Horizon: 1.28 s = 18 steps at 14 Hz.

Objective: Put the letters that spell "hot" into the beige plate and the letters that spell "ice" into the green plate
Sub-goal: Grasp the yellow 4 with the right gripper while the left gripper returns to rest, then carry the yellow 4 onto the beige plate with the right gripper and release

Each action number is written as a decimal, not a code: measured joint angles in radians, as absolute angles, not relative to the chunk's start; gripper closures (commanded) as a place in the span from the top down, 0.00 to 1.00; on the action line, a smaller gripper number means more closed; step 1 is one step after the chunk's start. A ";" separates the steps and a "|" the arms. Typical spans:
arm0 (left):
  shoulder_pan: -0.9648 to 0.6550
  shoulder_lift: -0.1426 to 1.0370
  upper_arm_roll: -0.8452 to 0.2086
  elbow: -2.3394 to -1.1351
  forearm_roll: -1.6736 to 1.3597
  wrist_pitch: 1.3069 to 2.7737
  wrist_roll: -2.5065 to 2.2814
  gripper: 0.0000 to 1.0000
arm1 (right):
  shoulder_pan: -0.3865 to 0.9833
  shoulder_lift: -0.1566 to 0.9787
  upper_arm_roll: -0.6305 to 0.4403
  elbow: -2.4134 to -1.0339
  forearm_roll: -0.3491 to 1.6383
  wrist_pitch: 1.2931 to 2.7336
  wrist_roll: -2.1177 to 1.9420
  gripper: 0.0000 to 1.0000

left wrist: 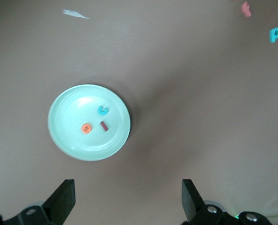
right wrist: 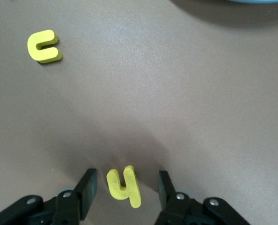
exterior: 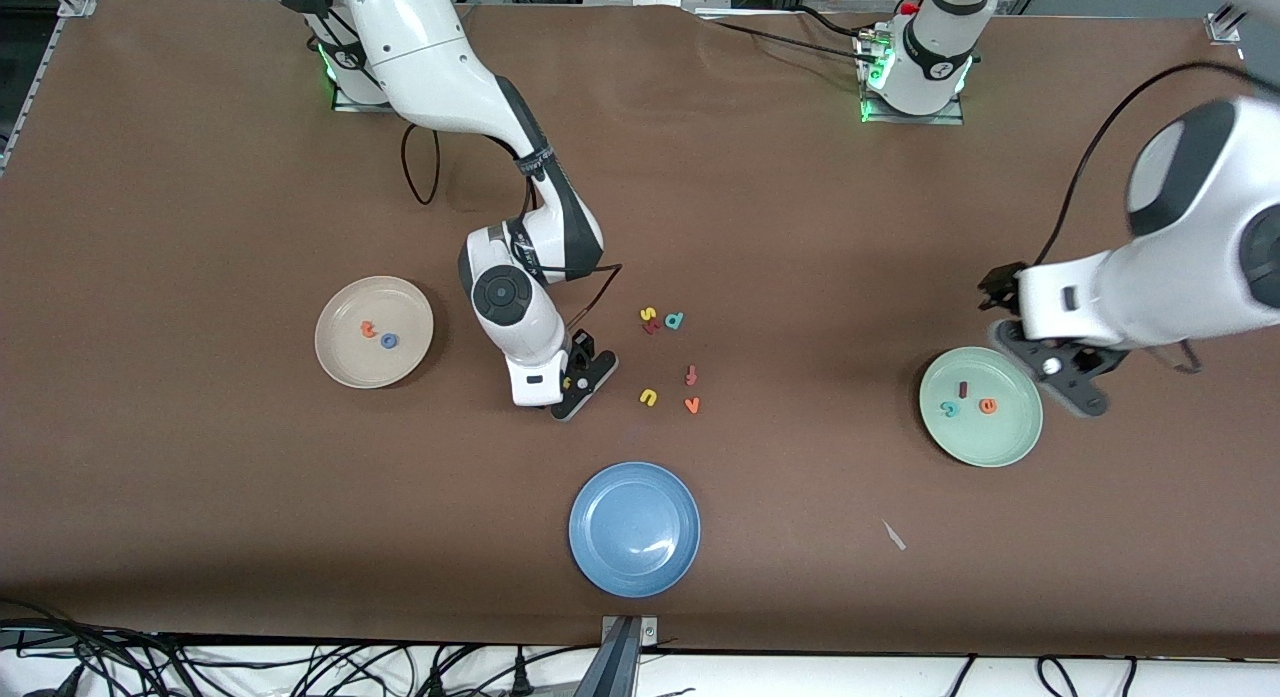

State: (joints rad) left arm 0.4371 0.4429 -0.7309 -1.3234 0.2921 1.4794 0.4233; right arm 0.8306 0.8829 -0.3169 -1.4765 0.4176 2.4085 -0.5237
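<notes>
2 fingers of the right gripper [right wrist: 125, 192] are standing spread, flanking the yellow "h" [right wrist: 124, 187] lying on the table [exterior: 800, 227] beside the beige plate [exterior: 345, 372]. Its long axis is running between them. The left gripper [left wrist: 127, 201], fully spread, is moving high over the table beside the green plate [left wrist: 64, 140].

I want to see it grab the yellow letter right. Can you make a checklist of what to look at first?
1. Yellow "h" lies between the right gripper fingers: ok.
2. Fingers clamped on it: not ok, gaps show.
3. Yellow "n/u" letter lies apart: ok.
4. Beige plate has room beside the orange "t" and blue "o": ok.
5. Left gripper open over the table beside the green plate, moving: ok.
</notes>
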 measured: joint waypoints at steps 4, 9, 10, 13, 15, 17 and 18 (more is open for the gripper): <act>0.263 0.316 -0.368 -1.327 0.047 1.470 0.424 1.00 | 0.835 0.882 -0.317 -1.475 0.417 2.407 -0.525 0.42; 0.092 0.271 -0.103 -1.404 -0.061 1.606 0.415 1.00 | 0.841 0.880 -0.317 -1.472 0.417 2.393 -0.525 0.26; 0.084 0.249 -0.100 -1.434 -0.059 1.624 0.388 1.00 | 0.842 0.880 -0.318 -1.472 0.417 2.393 -0.525 0.25; 0.068 0.172 -0.095 -1.538 -0.008 1.709 0.254 1.00 | 0.844 0.877 -0.318 -1.471 0.416 2.382 -0.525 0.21; 0.060 0.110 -0.090 -1.629 0.008 1.811 0.201 1.00 | 0.844 0.877 -0.318 -1.471 0.416 2.382 -0.525 0.11; 0.038 0.048 -0.058 -1.704 0.008 1.849 0.192 1.00 | 0.844 0.877 -0.318 -1.469 0.416 2.374 -0.525 0.02; 0.027 0.019 -0.049 -1.735 0.008 1.850 0.179 1.00 | 0.844 0.877 -0.323 -1.463 0.416 2.346 -0.525 0.01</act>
State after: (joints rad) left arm 0.0269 0.0187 -0.0491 -1.7349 0.0082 1.8502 0.1788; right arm 0.8441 0.8771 -0.3230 -1.4630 0.4163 2.3463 -0.5248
